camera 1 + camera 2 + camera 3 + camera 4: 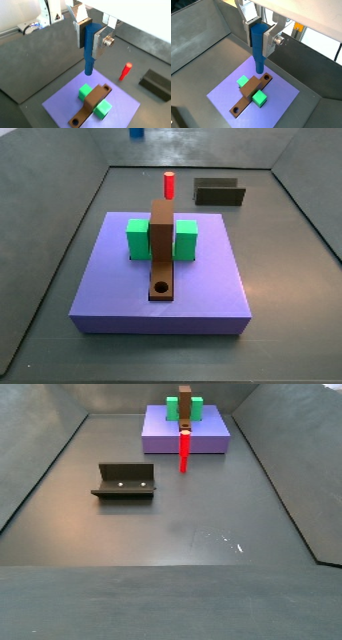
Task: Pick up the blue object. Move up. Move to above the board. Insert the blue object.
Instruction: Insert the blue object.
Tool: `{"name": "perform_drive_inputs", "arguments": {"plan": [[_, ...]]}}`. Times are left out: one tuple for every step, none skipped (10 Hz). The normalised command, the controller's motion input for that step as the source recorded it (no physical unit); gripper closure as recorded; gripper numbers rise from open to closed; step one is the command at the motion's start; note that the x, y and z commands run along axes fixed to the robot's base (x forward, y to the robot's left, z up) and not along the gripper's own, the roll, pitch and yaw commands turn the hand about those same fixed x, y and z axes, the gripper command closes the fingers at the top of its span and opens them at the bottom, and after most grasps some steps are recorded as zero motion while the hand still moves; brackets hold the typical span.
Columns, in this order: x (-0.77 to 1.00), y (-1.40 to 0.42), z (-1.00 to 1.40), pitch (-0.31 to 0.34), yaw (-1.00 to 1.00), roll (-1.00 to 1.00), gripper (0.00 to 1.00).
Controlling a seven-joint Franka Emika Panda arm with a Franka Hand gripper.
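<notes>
Wrist views: gripper clamps slim blue object

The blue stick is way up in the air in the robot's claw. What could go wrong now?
1. The gripper holds the blue stick high above the brown board, so it could come down beside the small round hole and hit the wood.
2. The fingers pinch only the stick's top part; it might tilt or slip.
3. The red stick stands nearby and could get knocked.
</notes>
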Motion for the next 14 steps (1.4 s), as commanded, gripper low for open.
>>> {"name": "perform_drive_inputs", "arguments": {"plan": [[0.47,-0.71,-0.68,0.087,-0.11,0.0,1.0],[0.17,-0.75,-0.54,0.044,0.0,0.0,1.0],[0.05,-0.69,-0.34,0.0,0.0,0.03,1.0],[0.14,-0.52,-0.37,0.0,0.0,0.0,1.0],[0.0,-0.1,-0.31,-0.034,0.04,-0.01,1.0],[0.0,-0.1,0.0,-0.01,0.06,0.22,1.0],[0.04,-0.01,-0.27,-0.051,0.07,0.0,1.0],[0.19,-0.1,-0.43,-0.099,0.0,-0.08,1.0],[0.26,-0.14,-0.45,-0.127,0.0,-0.12,1.0],[0.15,-0.09,-0.48,-0.151,0.0,-0.12,1.0],[0.0,0.0,-0.33,-0.104,0.0,-0.03,1.0],[-0.03,-0.17,-0.1,-0.059,0.06,0.25,1.0],[0.0,-0.01,-0.27,-0.071,0.02,0.1,1.0],[0.0,-0.01,-0.34,-0.1,0.09,0.04,1.0]]}}
